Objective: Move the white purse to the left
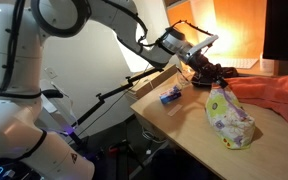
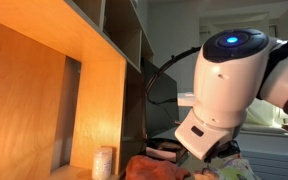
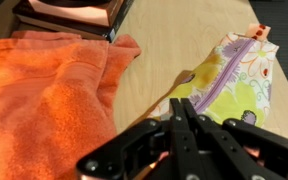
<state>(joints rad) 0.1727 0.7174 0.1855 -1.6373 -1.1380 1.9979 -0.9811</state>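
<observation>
The grasp is done. The white purse (image 1: 229,115) lies on the worktop (image 1: 184,128) just beside the orange cloth (image 1: 276,95). Your gripper (image 3: 182,104) holds it, fingers (image 3: 190,122) clenched. The leftward move remains.

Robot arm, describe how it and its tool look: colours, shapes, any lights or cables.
The arm has glossy white rounded shells. One round joint cap carries a glowing blue light. The tool is black, built of angular links. Thin black cables trail beside the arm.
</observation>
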